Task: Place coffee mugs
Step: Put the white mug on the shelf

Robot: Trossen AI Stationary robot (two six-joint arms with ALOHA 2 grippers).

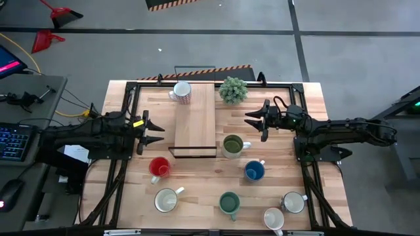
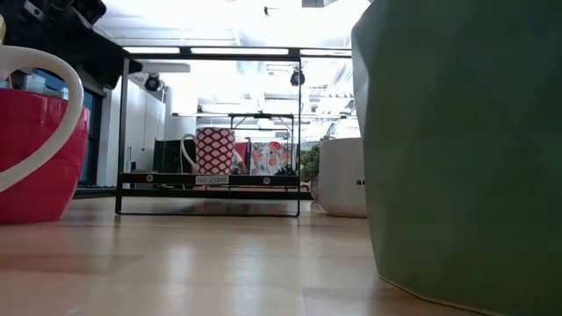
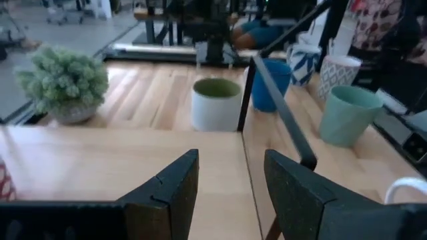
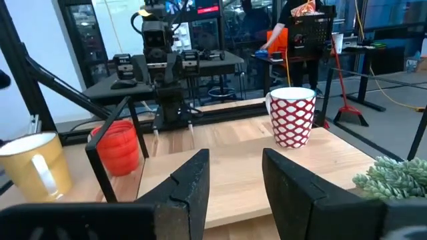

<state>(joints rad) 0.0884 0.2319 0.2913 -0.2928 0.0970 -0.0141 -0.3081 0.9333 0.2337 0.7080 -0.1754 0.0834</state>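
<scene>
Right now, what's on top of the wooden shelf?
One mug: the white mug with red pattern stands at the far end of the wooden shelf. The rest of the board is bare. The space under the board is hidden from above.

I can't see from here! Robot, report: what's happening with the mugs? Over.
Left gripper and right gripper open, empty, flanking the shelf. Red-patterned mug on shelf; seven mugs on the table. Nothing blocking.
</scene>
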